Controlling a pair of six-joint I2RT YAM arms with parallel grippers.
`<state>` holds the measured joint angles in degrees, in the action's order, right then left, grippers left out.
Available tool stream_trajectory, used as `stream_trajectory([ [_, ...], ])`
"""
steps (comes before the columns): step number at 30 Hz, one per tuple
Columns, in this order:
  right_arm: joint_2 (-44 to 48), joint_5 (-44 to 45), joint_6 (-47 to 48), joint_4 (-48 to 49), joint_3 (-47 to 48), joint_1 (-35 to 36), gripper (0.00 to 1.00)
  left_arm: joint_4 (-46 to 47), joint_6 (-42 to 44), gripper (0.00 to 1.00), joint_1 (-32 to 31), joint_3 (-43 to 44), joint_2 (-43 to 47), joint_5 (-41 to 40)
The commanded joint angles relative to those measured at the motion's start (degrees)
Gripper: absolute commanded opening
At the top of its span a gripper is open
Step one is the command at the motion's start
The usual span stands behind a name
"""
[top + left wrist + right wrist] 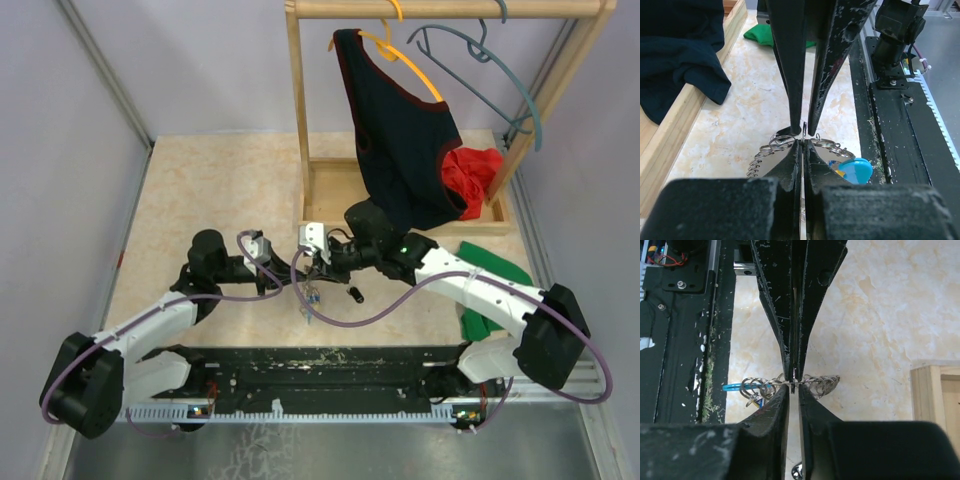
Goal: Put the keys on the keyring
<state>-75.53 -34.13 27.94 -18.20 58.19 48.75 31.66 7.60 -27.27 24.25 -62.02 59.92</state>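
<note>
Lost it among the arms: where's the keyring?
The keyring is mid-table in the top view, between the left pincer and right pincer, just left of a black key.

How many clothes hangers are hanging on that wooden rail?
2. An orange hanger on the left of the wooden rail carries a dark top; an empty grey-blue hanger hangs to its right. None seems hidden.

Wooden rack (297,120), dark garment (400,130)

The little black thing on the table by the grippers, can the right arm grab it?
Probably yes. The little black thing lies in the open on the table, close beside the right gripper, nothing covering it. But that gripper is busy at the keyring.
</note>
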Motion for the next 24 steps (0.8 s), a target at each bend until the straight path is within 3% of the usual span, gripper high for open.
stream_trajectory([
  [1, 4.37, 1.81, -3.24, 6.65, -0.12, 0.64, 0.18, -0.84, -0.05, 0.01, -0.25, 1.75, 1.29, -0.46],
  [5, 8.16, 6.08, -8.13, 9.95, -3.31, 0.64, 0.32, -2.09, -0.4, 0.01, -0.33, 1.78, 2.18, -2.4],
  [10, 14.46, 16.24, -16.72, 12.65, -8.4, 0.66, 0.39, -2.62, -0.65, 0.01, -0.42, 1.61, 2.66, -4.41],
  [18, 16.91, 35.01, -30.16, 7.89, -13.7, 0.69, 0.42, -2.18, -1.67, 0.01, -0.42, 1.15, 3.65, -6.34],
  [24, 13.13, 41.29, -38.2, 7.71, -17.35, 0.6, 0.4, -2.3, -1.97, 0.01, -0.42, 0.79, 4.31, -8.1],
])
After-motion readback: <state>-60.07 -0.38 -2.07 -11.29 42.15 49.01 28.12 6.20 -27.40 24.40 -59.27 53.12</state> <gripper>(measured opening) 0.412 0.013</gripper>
